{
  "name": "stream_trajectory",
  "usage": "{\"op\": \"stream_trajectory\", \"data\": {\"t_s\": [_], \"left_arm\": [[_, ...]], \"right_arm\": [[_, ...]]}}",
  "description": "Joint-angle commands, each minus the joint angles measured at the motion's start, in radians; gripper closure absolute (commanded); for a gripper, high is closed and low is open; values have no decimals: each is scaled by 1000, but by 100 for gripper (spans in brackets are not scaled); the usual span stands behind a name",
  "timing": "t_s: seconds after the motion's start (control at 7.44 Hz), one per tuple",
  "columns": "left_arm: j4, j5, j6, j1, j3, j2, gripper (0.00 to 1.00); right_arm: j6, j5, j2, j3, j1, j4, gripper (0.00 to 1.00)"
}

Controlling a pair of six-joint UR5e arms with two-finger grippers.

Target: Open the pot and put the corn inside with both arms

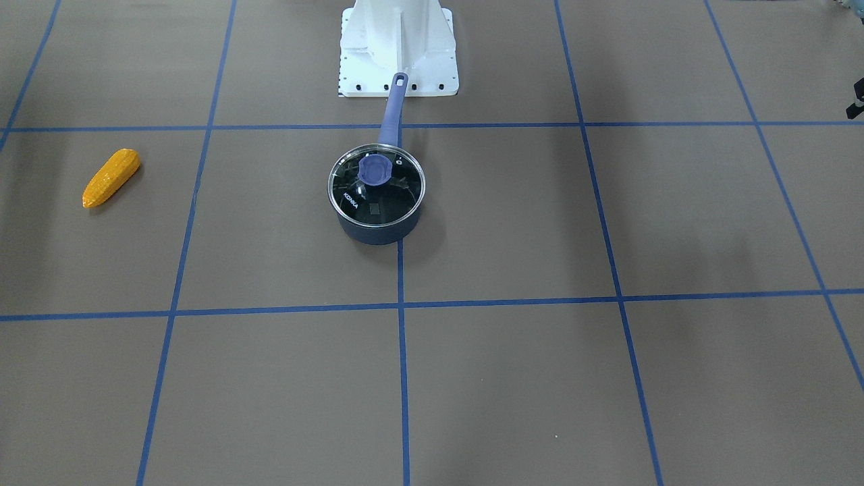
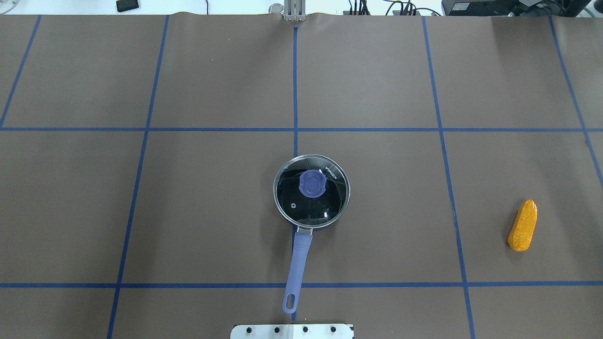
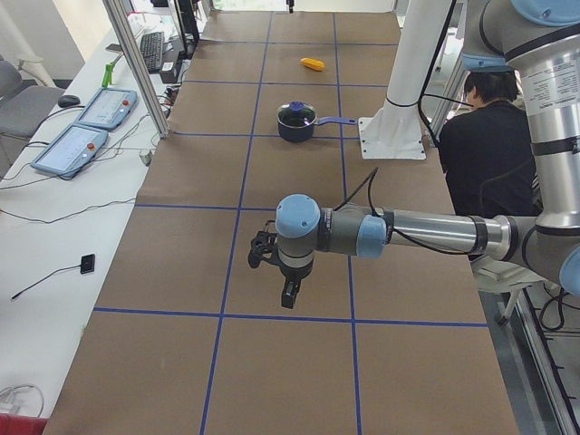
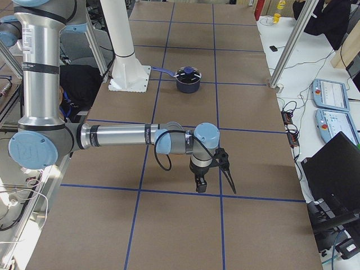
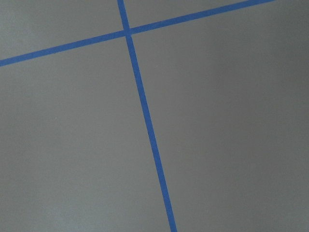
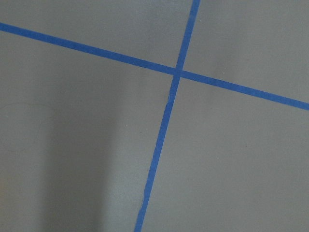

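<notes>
The dark-blue pot point(image 1: 378, 226) stands at the table's middle, in front of the white base, with its long periwinkle handle point(image 2: 297, 263) pointing at the base. The glass lid point(image 2: 311, 190) with a blue knob sits on it. The orange-yellow corn point(image 2: 522, 225) lies alone far out on the robot's right; it also shows in the front view point(image 1: 111, 177). My left gripper point(image 3: 288, 294) hangs over bare table far from the pot, seen in the left side view and, in part, at the front view's right edge. My right gripper point(image 4: 199, 183) hangs likewise in the right side view. Both are open.
The brown table carries a grid of blue tape lines. The white base block point(image 1: 398, 47) stands just behind the pot handle. Both wrist views show only bare table and crossing tape. A person point(image 3: 485, 136) sits beyond the base, and control tablets point(image 3: 86, 127) lie on a side bench.
</notes>
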Motion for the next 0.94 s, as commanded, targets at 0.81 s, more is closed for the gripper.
{"op": "stream_trajectory", "data": {"t_s": [0.81], "left_arm": [[-11, -14, -1, 3, -29, -70, 2]], "right_arm": [[8, -9, -18, -4, 0, 347, 0]]}}
